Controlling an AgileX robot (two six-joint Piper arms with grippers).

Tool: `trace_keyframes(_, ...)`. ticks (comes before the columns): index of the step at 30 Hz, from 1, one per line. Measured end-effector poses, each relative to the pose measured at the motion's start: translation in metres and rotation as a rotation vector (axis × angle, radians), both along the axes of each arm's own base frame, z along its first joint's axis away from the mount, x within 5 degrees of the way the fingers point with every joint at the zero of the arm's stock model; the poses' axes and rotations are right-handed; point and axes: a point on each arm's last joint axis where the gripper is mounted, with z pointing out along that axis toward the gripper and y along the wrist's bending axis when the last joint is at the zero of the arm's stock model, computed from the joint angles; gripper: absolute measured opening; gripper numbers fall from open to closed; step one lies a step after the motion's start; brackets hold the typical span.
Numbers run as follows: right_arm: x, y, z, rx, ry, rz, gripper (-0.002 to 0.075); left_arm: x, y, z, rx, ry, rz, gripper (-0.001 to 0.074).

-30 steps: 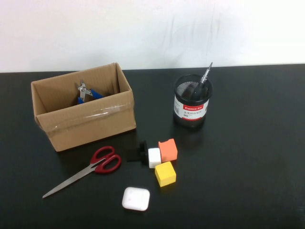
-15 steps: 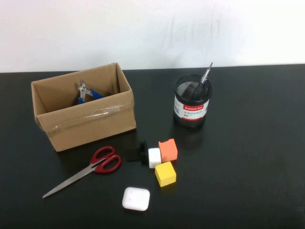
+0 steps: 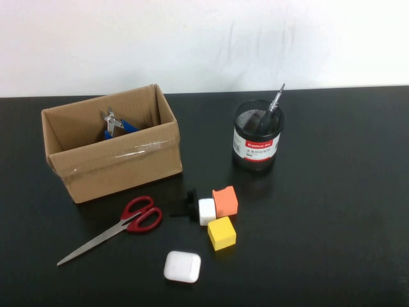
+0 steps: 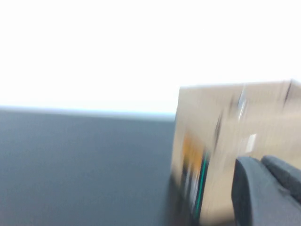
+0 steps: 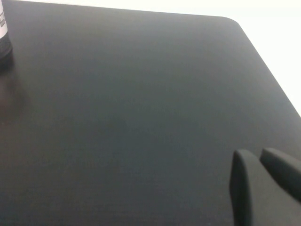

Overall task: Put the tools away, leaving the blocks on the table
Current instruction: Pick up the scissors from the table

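The red-handled scissors (image 3: 131,222) lie closed on the black table (image 3: 332,211), in front of the cardboard box (image 3: 118,164). The blue-handled pliers (image 3: 115,123) lie inside the box. The black screwdriver (image 3: 273,106) stands in the black mesh cup (image 3: 257,146). The orange block (image 3: 225,201), the white block (image 3: 207,211) and the yellow block (image 3: 222,233) sit together mid-table. Neither arm shows in the high view. My left gripper (image 4: 261,161) is shut and empty near a side of the box (image 4: 225,122). My right gripper (image 5: 256,153) is shut and empty over bare table.
A white rounded-square case (image 3: 182,266) lies near the front edge. A small black knobbed object (image 3: 186,204) touches the white block's left side. In the right wrist view the cup (image 5: 3,28) sits at the picture's edge and the table's rounded corner (image 5: 230,21) shows.
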Motion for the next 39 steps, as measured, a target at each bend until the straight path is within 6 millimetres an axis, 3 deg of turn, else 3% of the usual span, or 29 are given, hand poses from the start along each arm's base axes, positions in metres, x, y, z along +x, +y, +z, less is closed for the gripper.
trace_keyframes(7, 0.0, 0.0, 0.0, 0.0, 0.0, 0.0, -0.0007, -0.008, -0.004, 0.038, -0.049, -0.424, -0.055, -0.0004)
trace_keyframes(16, 0.0, 0.0, 0.0, 0.0, 0.0, 0.0, -0.0007, -0.036, 0.0, 0.08, -0.191, -0.902, -0.091, -0.0004)
trace_keyframes(21, 0.0, 0.0, 0.0, 0.0, 0.0, 0.0, -0.0007, -0.057, 0.005, 0.132, -0.251, -0.995, -0.086, -0.0004)
trace_keyframes(27, 0.0, 0.0, 0.0, 0.0, 0.0, 0.0, -0.0007, -0.087, 0.006, 0.211, -0.245, -0.797, -0.083, -0.0004)
trace_keyframes(31, 0.0, 0.0, 0.0, 0.0, 0.0, 0.0, -0.0007, -0.076, 0.004, 0.247, -0.197, -0.485, -0.057, -0.0004)
trace_keyframes(34, 0.0, 0.0, 0.0, 0.0, 0.0, 0.0, -0.0007, -0.058, 0.002, 0.254, -0.109, -0.259, -0.03, -0.0004)
trace_keyframes(39, 0.0, 0.0, 0.0, 0.0, 0.0, 0.0, -0.0007, -0.032, 0.0, 0.243, -0.067, -0.014, -0.026, -0.0004)
